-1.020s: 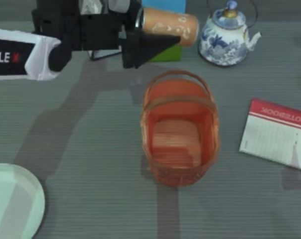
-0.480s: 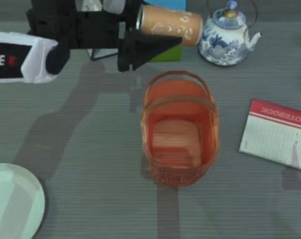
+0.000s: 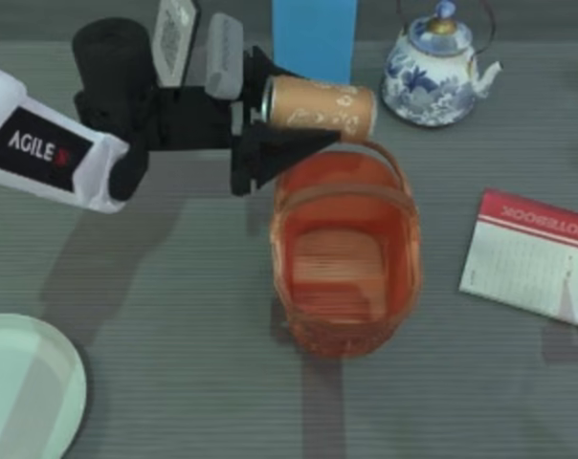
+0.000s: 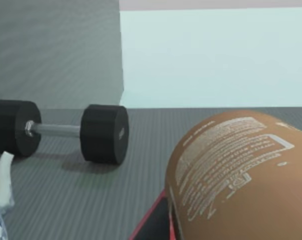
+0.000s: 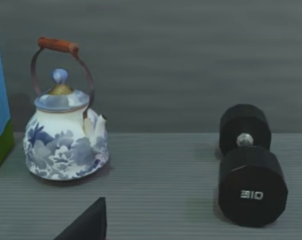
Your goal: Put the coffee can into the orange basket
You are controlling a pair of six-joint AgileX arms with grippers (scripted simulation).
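Tan coffee can (image 3: 320, 107): one, left claw (image 3: 287, 122) clamped; orange basket (image 3: 344, 256): one.

The left tool (image 3: 287, 122) has carried the coffee can (image 3: 320, 107) toward the orange basket (image 3: 404, 287).

Light is even and moderate in all three views, with no glare on any surface. From above, soft grey shadows spread over the bench (image 3: 174, 382): the left arm's broad shadow runs toward 7 o'clock from the left tool (image 3: 270, 124), and a narrower dark band drops toward 6 o'clock below the orange basket (image 3: 346, 249). The coffee can (image 4: 241, 175) fills the lower right of the left wrist view close up, its pale print slightly soft. In the right wrist view the teapot (image 5: 66, 145) and dumbbell (image 5: 251, 175) cast only faint contact shadows.
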